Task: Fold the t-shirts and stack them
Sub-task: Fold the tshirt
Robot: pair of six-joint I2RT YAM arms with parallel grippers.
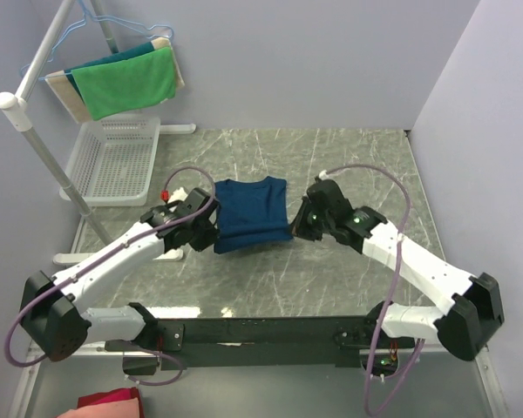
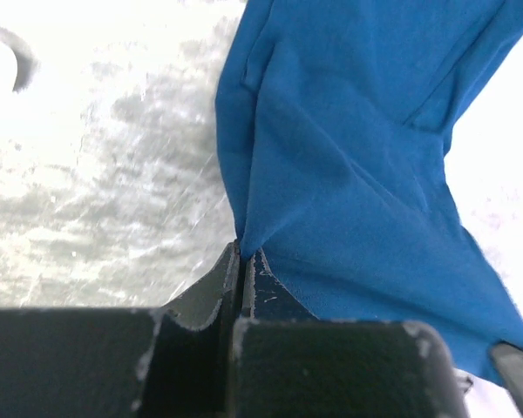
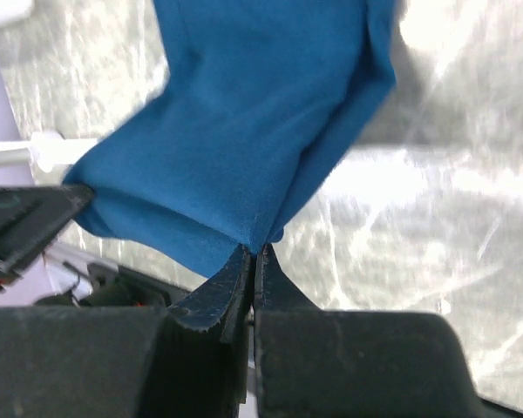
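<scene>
A navy blue t-shirt (image 1: pixel 251 212) lies partly folded at the middle of the marble table, its near edge lifted between the two arms. No print shows. My left gripper (image 1: pixel 211 228) is shut on the shirt's near left corner. In the left wrist view the shirt (image 2: pixel 349 157) runs up out of the closed left gripper (image 2: pixel 243 254). My right gripper (image 1: pixel 298 228) is shut on the near right corner. In the right wrist view the cloth (image 3: pixel 244 122) rises from the closed right gripper (image 3: pixel 255 252).
A white plastic basket (image 1: pixel 113 159) stands at the back left. A white rack (image 1: pixel 35 131) beside it holds a green cloth (image 1: pixel 126 83). A red cloth (image 1: pixel 109 405) lies below the table's near edge at the left. A small red object (image 1: pixel 165 193) is fixed on the left arm.
</scene>
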